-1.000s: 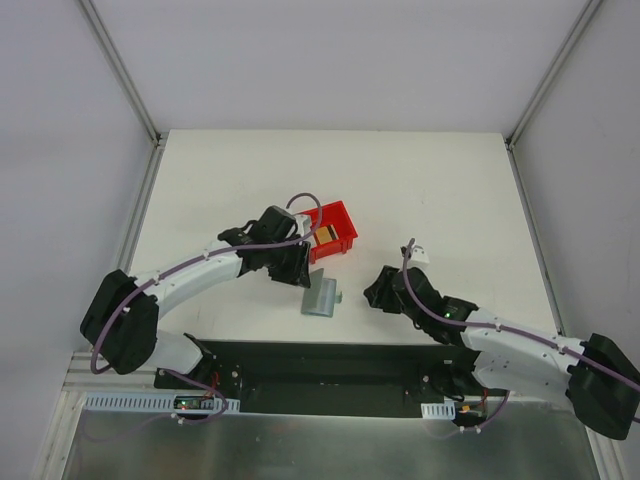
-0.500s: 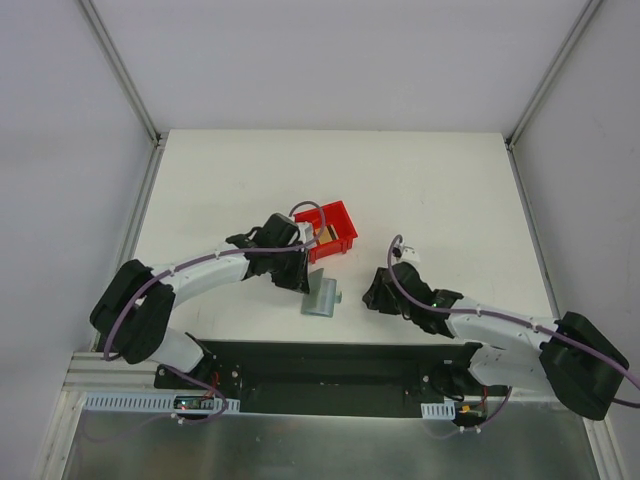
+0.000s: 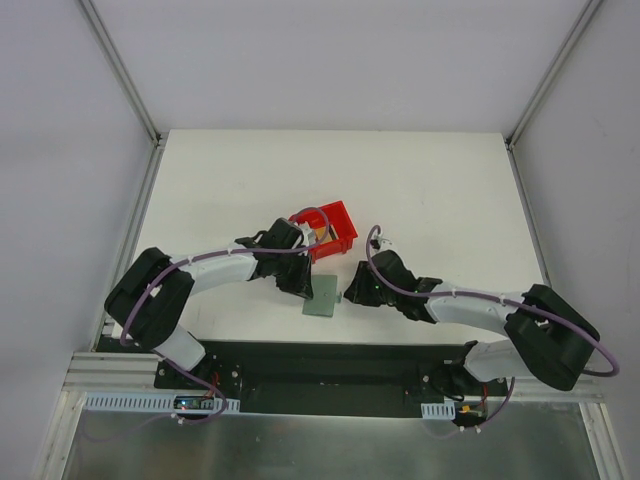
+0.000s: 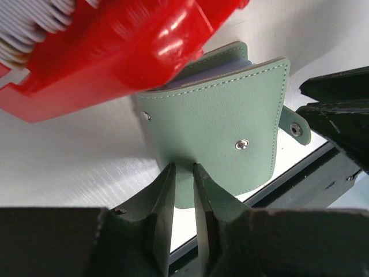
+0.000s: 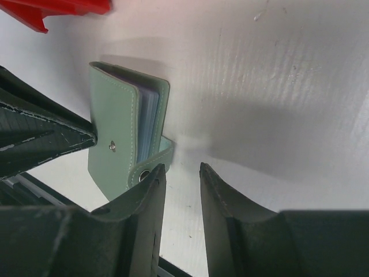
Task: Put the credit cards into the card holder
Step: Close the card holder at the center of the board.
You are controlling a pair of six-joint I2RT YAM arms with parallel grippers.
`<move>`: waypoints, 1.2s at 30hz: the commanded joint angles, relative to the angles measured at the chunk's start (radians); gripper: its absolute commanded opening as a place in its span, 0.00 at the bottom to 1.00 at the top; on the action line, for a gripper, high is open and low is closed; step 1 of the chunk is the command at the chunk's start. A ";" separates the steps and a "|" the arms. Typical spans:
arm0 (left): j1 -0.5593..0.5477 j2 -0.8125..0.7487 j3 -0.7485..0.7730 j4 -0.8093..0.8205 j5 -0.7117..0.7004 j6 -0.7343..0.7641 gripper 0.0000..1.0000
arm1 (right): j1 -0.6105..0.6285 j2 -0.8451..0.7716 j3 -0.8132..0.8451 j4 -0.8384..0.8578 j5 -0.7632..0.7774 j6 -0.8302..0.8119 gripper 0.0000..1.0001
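Card holder (image 3: 322, 297) lies between left end effector (image 4: 184, 170) and right end effector (image 5: 181, 168), both narrowly parted, perhaps touching it.

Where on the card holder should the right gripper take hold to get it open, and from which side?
Pinch the small snap tab that sticks out past the free edge of the card holder, coming in from the side where the right gripper is. The tab is unsnapped and seems to lift off the table, so a finger can likely slip under it; the cover stands partly raised.
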 commanded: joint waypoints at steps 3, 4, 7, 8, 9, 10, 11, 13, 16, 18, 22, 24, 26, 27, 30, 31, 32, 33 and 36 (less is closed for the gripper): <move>-0.015 0.033 -0.011 0.020 -0.006 0.002 0.24 | -0.004 0.034 0.034 0.065 -0.041 0.002 0.32; -0.016 0.029 -0.011 0.022 -0.006 0.002 0.27 | -0.005 0.037 0.037 0.070 -0.041 0.002 0.32; -0.027 0.018 -0.007 0.020 -0.003 0.016 0.33 | -0.004 0.046 0.040 0.083 -0.084 0.003 0.32; -0.029 0.016 -0.005 0.020 0.005 0.019 0.34 | -0.005 0.051 0.040 0.088 -0.084 0.006 0.32; -0.029 0.013 -0.005 0.020 0.011 0.021 0.37 | -0.005 0.051 0.042 0.088 -0.085 0.006 0.31; -0.030 0.012 -0.005 0.020 0.014 0.024 0.40 | -0.004 0.052 0.043 0.088 -0.085 0.006 0.32; -0.032 0.012 -0.007 0.020 0.017 0.027 0.43 | -0.004 0.051 0.043 0.093 -0.087 0.006 0.32; -0.033 0.024 -0.007 0.020 0.023 0.036 0.46 | -0.004 0.056 0.050 0.093 -0.088 0.006 0.31; -0.035 0.029 -0.019 0.020 0.023 0.038 0.52 | -0.004 0.063 0.059 0.091 -0.091 0.003 0.31; -0.036 0.015 -0.033 0.020 0.008 0.036 0.55 | -0.004 0.072 0.065 0.091 -0.093 0.002 0.31; -0.036 -0.017 -0.057 0.018 -0.012 0.039 0.65 | -0.004 0.086 0.080 0.093 -0.102 -0.003 0.31; -0.036 -0.022 -0.062 0.015 -0.023 0.038 0.67 | -0.005 0.103 0.088 0.091 -0.110 -0.004 0.31; -0.036 -0.029 -0.071 0.014 -0.043 0.031 0.71 | -0.004 0.114 0.096 0.094 -0.116 -0.004 0.31; -0.036 -0.030 -0.074 0.014 -0.050 0.033 0.76 | -0.004 0.118 0.097 0.097 -0.117 -0.003 0.31; -0.036 -0.014 -0.074 -0.001 -0.076 0.042 0.79 | -0.004 0.128 0.105 0.097 -0.125 -0.004 0.31; -0.036 -0.008 -0.077 -0.003 -0.083 0.044 0.79 | -0.005 0.131 0.105 0.097 -0.126 -0.004 0.31; -0.038 -0.004 -0.080 -0.004 -0.086 0.044 0.79 | -0.004 0.134 0.109 0.099 -0.131 -0.006 0.31; -0.038 0.000 -0.083 -0.008 -0.090 0.042 0.79 | -0.004 0.138 0.109 0.100 -0.133 -0.006 0.31; -0.038 -0.010 -0.099 -0.011 -0.119 0.039 0.79 | -0.004 0.135 0.105 0.105 -0.128 -0.001 0.31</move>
